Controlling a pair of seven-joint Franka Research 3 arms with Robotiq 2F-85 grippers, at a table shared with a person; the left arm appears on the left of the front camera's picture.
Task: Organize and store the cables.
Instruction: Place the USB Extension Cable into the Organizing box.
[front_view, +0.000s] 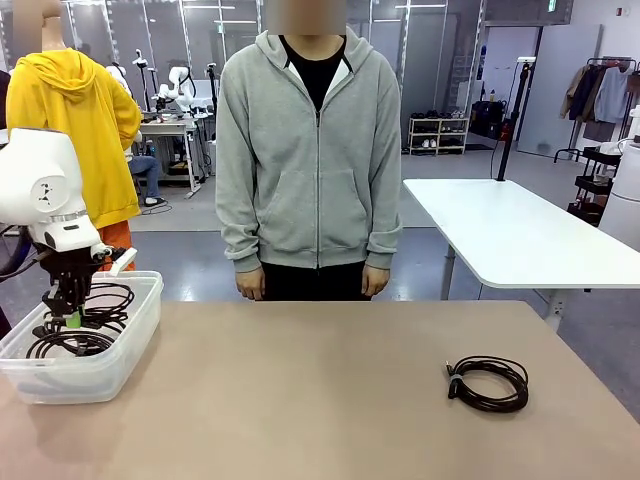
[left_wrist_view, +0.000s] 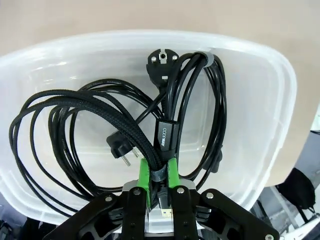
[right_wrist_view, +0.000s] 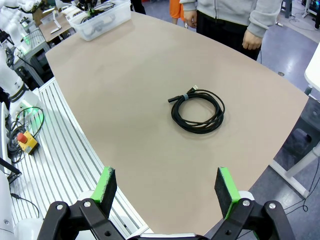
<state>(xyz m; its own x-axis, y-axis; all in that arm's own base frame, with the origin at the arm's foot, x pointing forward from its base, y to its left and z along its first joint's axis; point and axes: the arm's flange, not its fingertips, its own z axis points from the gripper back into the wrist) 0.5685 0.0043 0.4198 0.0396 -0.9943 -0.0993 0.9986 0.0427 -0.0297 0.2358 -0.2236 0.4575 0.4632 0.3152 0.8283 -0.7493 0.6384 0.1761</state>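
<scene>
Bin station: left gripper (left_wrist_view: 159, 170) over clear plastic bin (left_wrist_view: 260, 65), clamped on black braided coiled cable (left_wrist_view: 125, 125).
We note right gripper (right_wrist_view: 167, 186) spread wide above tan table (right_wrist_view: 125, 75); second black coiled cable (right_wrist_view: 197, 109) lies there.

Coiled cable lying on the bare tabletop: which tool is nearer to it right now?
Right. The right tool hangs open with the coiled cable just ahead; the left tool is far off at the bin, shut on another cable.
</scene>
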